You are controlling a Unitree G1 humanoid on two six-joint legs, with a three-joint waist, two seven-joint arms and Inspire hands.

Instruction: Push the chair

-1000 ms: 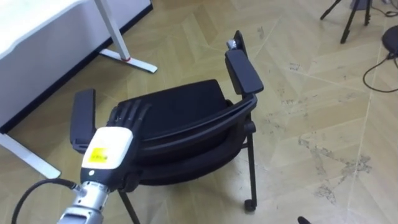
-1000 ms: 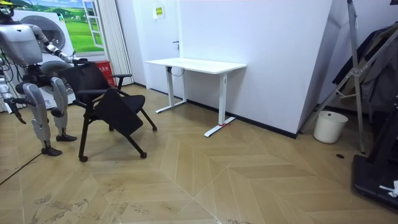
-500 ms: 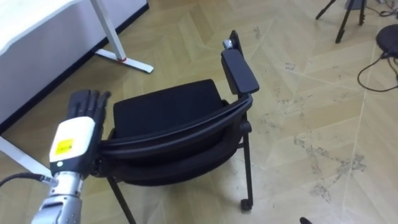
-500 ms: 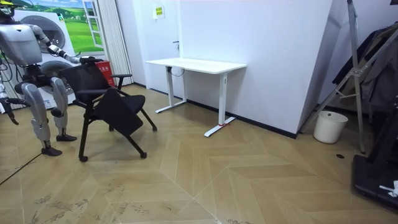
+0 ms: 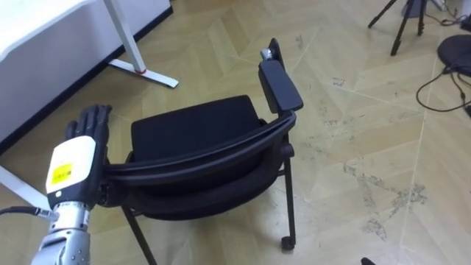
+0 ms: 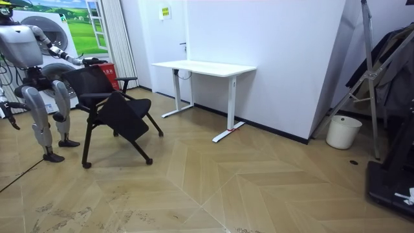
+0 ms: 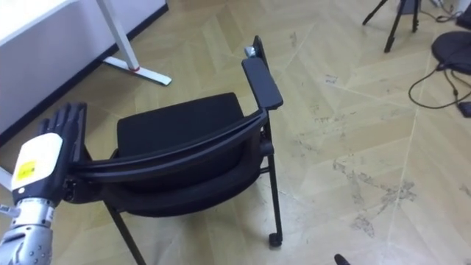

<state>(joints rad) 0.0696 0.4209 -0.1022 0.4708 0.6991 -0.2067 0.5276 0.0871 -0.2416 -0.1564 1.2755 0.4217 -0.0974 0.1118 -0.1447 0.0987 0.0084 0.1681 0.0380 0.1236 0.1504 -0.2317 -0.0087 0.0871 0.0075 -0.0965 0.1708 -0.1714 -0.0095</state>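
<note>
1. At the room view's left, the robot stands right behind the chair (image 6: 110,97). The chair sits on the wood floor (image 6: 213,188), between the robot and the white desk (image 6: 204,66) and apart from the desk. That view also takes in a white bucket (image 6: 343,131) by the far wall.
2. From the eye views comes the close detail. The left hand (image 5: 72,163) sits at the left end of the backrest rail (image 5: 213,151), with its fingers (image 5: 90,121) straight, close together and curled round nothing (whether it touches underneath is hidden by the hand itself).
3. The right hand (image 6: 6,109) hangs low at the room view's left edge, and it is open.
4. By count there is one chair, one desk, one bucket, one tripod (image 5: 401,22) and two armrests (image 5: 278,82) in clear sight.
5. The chair is black all over, with a padded seat (image 5: 195,126), a curved backrest rail and thin metal legs. A small caster (image 5: 285,241) sits at the foot of one leg.
</note>
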